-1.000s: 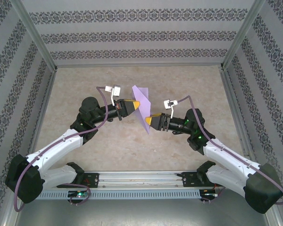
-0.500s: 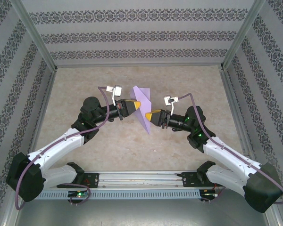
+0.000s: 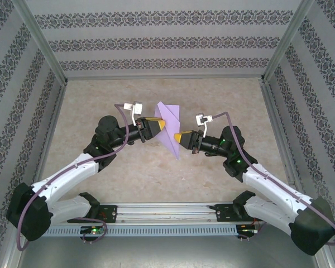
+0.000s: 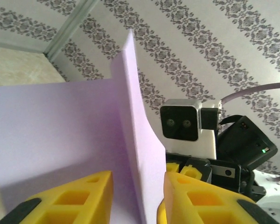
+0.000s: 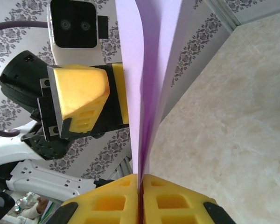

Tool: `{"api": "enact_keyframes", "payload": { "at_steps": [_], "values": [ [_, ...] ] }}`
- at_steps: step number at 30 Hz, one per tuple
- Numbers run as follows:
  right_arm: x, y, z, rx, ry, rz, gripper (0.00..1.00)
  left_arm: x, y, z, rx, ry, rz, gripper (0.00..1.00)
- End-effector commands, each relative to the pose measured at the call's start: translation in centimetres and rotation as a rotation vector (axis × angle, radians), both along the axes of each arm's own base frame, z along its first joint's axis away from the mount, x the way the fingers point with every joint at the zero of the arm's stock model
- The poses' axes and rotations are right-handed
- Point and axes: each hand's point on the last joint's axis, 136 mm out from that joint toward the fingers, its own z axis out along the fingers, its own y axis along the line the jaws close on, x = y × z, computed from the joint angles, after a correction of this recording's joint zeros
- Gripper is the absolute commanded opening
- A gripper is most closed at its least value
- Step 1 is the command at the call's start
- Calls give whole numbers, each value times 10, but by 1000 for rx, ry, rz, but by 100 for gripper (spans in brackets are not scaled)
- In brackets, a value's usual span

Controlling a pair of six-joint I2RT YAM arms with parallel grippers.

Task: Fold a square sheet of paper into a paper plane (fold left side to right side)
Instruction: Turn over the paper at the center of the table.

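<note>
The square sheet of paper (image 3: pixel 170 129), lavender and folded double, stands on edge in the air between both arms. My right gripper (image 3: pixel 179 138) is shut on its lower edge; in the right wrist view the yellow pads (image 5: pixel 112 200) meet on the two layers of the paper (image 5: pixel 149 65). My left gripper (image 3: pixel 163 123) is open at the sheet's left side. Seen from the left wrist, the folded edge of the paper (image 4: pixel 130 140) rises in the gap between the spread fingers (image 4: pixel 70 198) and touches neither. The left gripper (image 5: pixel 113 93) faces the right wrist camera.
Beige tabletop (image 3: pixel 212 95) lies under the paper, enclosed by patterned walls (image 3: pixel 167 42) and metal frame posts (image 3: pixel 42 42). The right arm's white camera housing (image 4: pixel 189 123) hangs just beyond the paper. A base rail (image 3: pixel 167 215) runs along the near edge.
My right gripper has moved in and shut on the paper's lower edge. My left gripper, shut on the paper before, has opened its jaws. The paper stays upright.
</note>
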Motion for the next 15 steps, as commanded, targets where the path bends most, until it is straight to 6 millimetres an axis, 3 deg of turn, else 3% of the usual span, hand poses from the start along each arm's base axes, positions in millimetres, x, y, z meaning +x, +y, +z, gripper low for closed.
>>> {"api": "enact_keyframes", "payload": {
  "at_steps": [1,9,15],
  "values": [
    [4,-6,6,-38,-47,-45,7,-4,15,-1,72,-49,78,36],
    [10,-15,-23,-240,-41,-145,0,-12,57,-5,201,-94,263,43],
    [19,-29,-51,-554,-79,-291,0,-17,100,-6,283,-115,451,53]
  ]
}}
